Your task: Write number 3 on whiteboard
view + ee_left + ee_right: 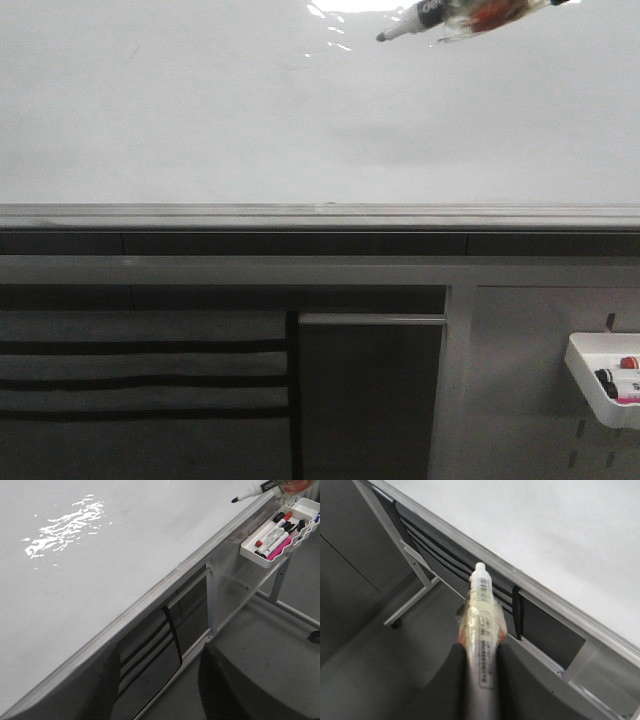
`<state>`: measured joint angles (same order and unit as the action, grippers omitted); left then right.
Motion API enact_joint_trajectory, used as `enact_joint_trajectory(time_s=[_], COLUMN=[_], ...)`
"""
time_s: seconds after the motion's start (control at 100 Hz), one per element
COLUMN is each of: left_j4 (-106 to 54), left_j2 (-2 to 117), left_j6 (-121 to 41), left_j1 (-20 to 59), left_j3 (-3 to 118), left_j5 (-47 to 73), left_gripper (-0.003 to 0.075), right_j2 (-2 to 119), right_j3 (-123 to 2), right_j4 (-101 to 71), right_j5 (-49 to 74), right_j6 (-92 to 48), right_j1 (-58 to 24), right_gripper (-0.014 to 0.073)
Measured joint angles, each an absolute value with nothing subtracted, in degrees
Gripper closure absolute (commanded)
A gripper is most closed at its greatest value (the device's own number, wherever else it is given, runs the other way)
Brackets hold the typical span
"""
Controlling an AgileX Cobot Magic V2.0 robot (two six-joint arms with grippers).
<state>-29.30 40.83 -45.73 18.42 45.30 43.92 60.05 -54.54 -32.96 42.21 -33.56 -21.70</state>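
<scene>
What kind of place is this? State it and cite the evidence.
Probably an office or classroom-style lab: a big wheeled whiteboard, a tray of markers hung on its frame, and a marker in the right gripper.

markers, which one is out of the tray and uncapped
The marker held in the right gripper, its bare tip near the whiteboard. The others lie capped in the white tray.
</scene>
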Motion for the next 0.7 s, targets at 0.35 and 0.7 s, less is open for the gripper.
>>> enact_joint_trajectory(time_s=[0.35,0.7], left_j4=[-29.3,-29.3], left_j2=[40.8,40.8], left_j6=[-45.7,-45.7], left_j1=[18.4,18.4], left_j3=[45.3,45.3], left_j5=[43.9,43.9], left_gripper=[0.0385,0.0385], right_j2=[79.5,87.3], right_j3=[-74.2,-78.8], right_j4=[-26.3,-22.9], right_j5=[44.6,42.0], right_j6=[-27.2,-27.0], right_j1=[-22.1,-22.2], right_gripper=[0.0642,0.0642])
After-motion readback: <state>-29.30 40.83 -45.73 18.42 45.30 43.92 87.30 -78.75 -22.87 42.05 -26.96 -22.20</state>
